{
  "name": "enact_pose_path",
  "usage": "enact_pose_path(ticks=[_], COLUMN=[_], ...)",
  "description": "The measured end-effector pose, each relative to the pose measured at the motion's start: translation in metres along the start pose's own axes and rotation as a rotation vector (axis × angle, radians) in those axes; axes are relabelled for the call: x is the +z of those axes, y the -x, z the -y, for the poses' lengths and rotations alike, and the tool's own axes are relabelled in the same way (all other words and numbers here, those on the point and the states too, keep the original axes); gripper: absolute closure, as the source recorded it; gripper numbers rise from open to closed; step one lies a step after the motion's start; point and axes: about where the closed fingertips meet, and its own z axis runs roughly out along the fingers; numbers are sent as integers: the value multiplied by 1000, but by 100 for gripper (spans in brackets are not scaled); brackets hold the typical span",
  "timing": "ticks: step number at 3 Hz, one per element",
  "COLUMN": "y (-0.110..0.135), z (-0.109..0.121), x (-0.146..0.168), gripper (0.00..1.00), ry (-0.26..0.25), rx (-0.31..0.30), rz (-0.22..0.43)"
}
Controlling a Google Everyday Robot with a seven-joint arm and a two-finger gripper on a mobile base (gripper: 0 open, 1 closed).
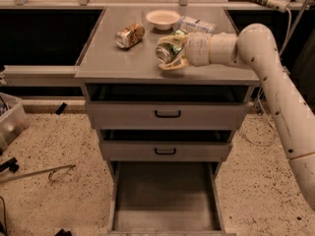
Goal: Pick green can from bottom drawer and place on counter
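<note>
My gripper is shut on the green can, a dark-green drink can with a silver end facing the camera. It holds the can on its side, low over the counter, near the front middle. I cannot tell if the can touches the surface. The bottom drawer is pulled open below and its grey floor shows nothing on it. My white arm reaches in from the right.
A tan patterned can lies on its side at the counter's back left. A white bowl and a clear plastic bottle sit at the back. Two upper drawers with black handles stand slightly open.
</note>
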Motion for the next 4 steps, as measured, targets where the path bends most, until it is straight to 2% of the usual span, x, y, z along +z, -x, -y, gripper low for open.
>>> enact_pose_path(ticks=[2,3,4], y=[-5,-5,-5], z=[-11,-11,-11], x=[4,4,4], gripper=[100,82,58], ry=[-9,-9,-9], rx=[70,71,71], rz=[17,17,17])
